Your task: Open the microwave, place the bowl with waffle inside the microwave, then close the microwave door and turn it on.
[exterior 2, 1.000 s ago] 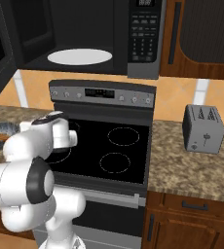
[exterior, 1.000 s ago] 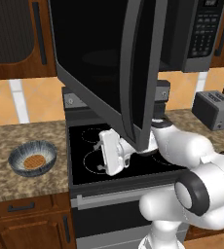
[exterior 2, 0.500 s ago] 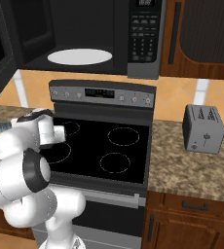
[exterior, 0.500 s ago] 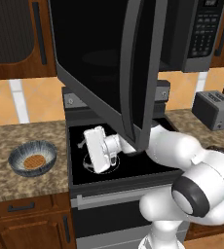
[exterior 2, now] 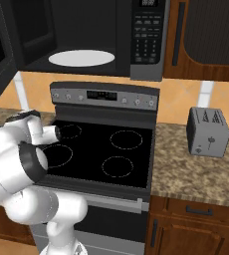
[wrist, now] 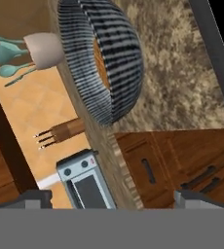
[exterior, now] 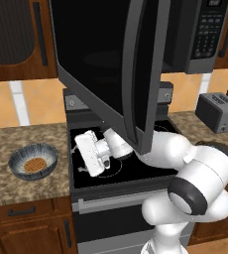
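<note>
Left base view: at lower left we see the bowl (exterior: 34, 160) holding the waffle (exterior: 34, 163) on the counter (exterior: 17, 191); rigid, light, slick-rimmed, best pinched at its rim; centre, the gripper (exterior: 82, 158) gapes wide, empty

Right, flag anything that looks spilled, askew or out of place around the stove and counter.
Nothing stands out. The microwave door hangs wide open over the stove, as the job needs. The bowl sits upright on the counter with the waffle flat inside. The toaster stands square. No spills.
</note>
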